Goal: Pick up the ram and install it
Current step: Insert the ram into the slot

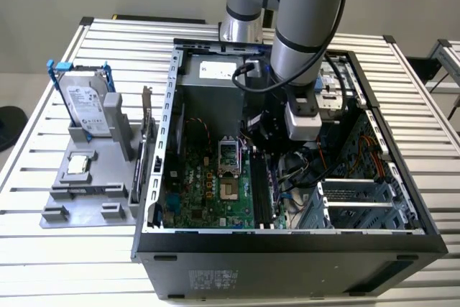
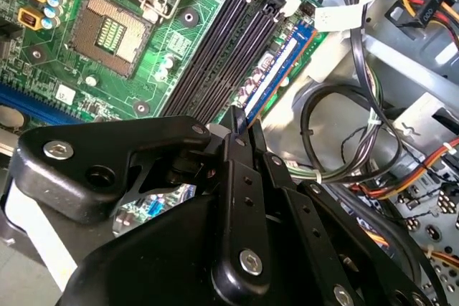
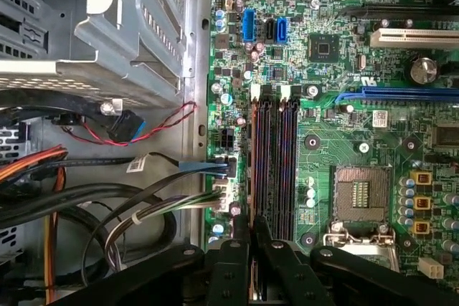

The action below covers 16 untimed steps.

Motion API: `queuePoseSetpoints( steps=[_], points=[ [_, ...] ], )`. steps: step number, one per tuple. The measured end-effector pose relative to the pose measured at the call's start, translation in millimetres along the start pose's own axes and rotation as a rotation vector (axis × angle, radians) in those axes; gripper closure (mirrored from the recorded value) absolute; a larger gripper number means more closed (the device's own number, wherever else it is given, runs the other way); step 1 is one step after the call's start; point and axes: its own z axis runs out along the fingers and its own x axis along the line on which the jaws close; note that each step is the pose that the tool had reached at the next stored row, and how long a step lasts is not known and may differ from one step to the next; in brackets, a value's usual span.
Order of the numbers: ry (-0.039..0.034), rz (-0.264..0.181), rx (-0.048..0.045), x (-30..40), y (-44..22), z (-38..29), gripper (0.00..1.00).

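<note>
Exterior view: gripper (image 1: 264,136) low inside the open computer case (image 1: 402,242), above the memory slots (image 1: 260,190); hard drive (image 1: 88,108) well apart on the grey stand (image 1: 72,199).

Second wrist view: fingers (image 2: 237,130) clenched on the ram (image 2: 276,69), not yet in a slot.

First wrist view: fingertips (image 3: 242,238) at the slots' end, beside the empty processor socket (image 3: 361,193).

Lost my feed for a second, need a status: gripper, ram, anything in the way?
Gripper down inside the open case, fingers closed on the ram. Ram held above the memory slots, not yet seated, next to the cables. Slots beside it empty; cables off the ram.
</note>
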Motion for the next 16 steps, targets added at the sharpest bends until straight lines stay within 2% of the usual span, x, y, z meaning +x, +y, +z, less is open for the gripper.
queuePoseSetpoints(
  steps=[16],
  points=[
    [-0.0001,0.000,0.0000,-0.1,2.8,11.7,1.00]
  ],
)
